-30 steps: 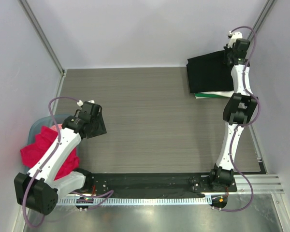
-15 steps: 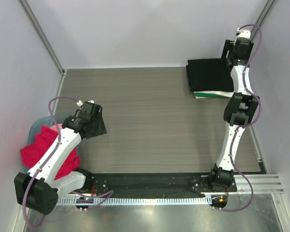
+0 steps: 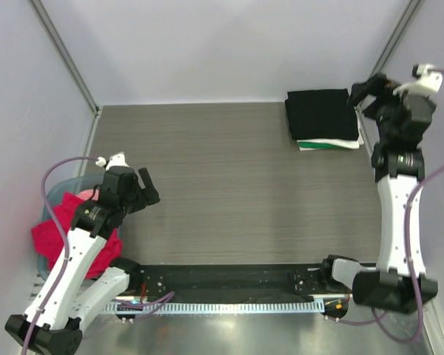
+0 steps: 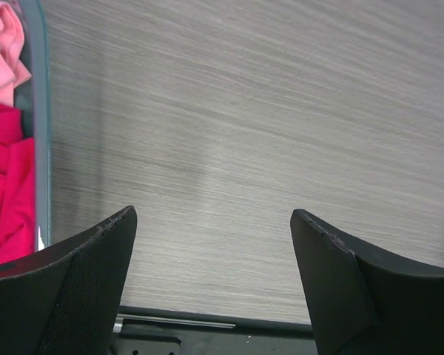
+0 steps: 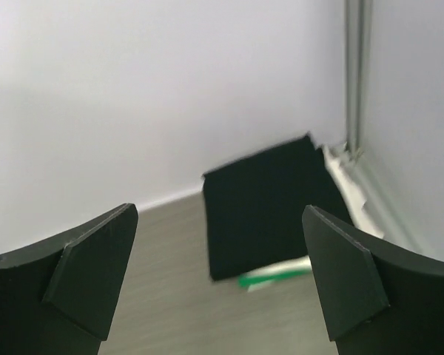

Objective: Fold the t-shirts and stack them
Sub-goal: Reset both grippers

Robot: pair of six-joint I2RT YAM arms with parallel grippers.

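Stack: we see the black t-shirt [image 3: 322,112] lying folded flat on a white t-shirt [image 3: 333,140] and a green t-shirt [image 3: 322,146]. They are squared into the far right corner of the worktop [image 3: 222,177], probably so the middle is free for folding.
Right pincer: we find the right pincer [image 3: 362,92] raised just beside the stack, jaws spread wide and holding nothing. Its wrist view looks down on the black t-shirt [image 5: 270,211], which lies free on the pile.
Left pincer: we find the left pincer [image 4: 214,222] with jaws well apart and nothing between them. It hangs over bare worktop just beside the tub [image 4: 43,111].
Tub: we see the pale blue tub [image 3: 55,194] at the near left edge. It holds a crumpled red t-shirt [image 3: 55,229], which spills over the rim, and a pink t-shirt [image 3: 85,195].
Progress: we judge three shirts folded and stacked and at least two not yet folded.
Next: we expect the left pincer to reach into the tub for the red t-shirt, since its open jaws suit that.
Risk: we think the loose cloth may drag the pink t-shirt out with it.
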